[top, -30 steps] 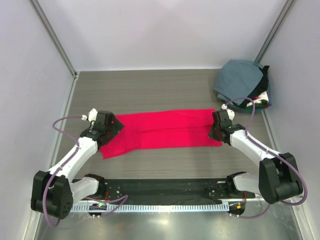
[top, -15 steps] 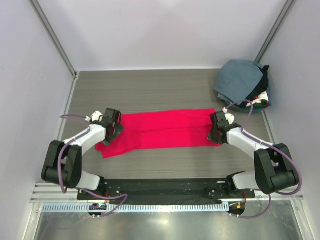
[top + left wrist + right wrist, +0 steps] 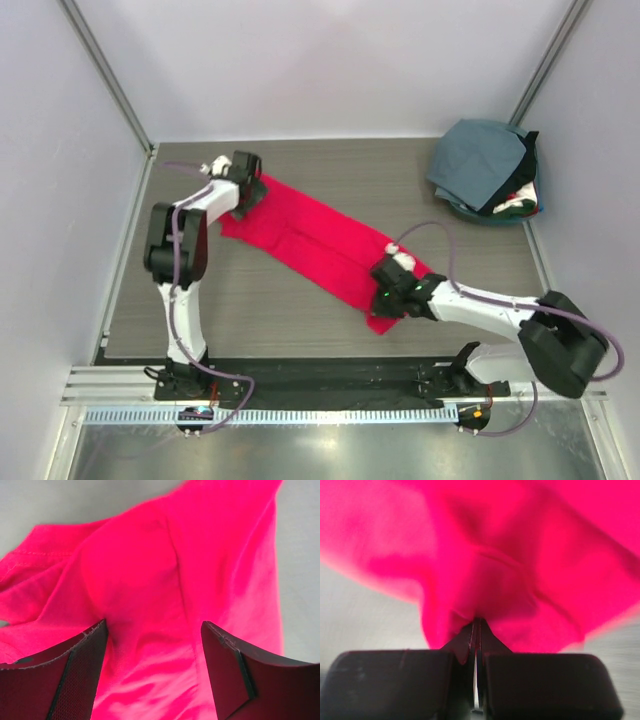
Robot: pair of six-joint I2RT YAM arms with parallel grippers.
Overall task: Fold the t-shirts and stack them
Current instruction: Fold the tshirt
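At upper left, the left gripper (image 3: 246,198) presses open-jawed on one end of the red t-shirt (image 3: 320,240), a narrow strip slanting down to lower centre, where the right gripper (image 3: 382,298) is clamped on its other end. Only the lengthwise fold looks done; the other t-shirts (image 3: 478,160), heaped at upper right, are yet to fold.
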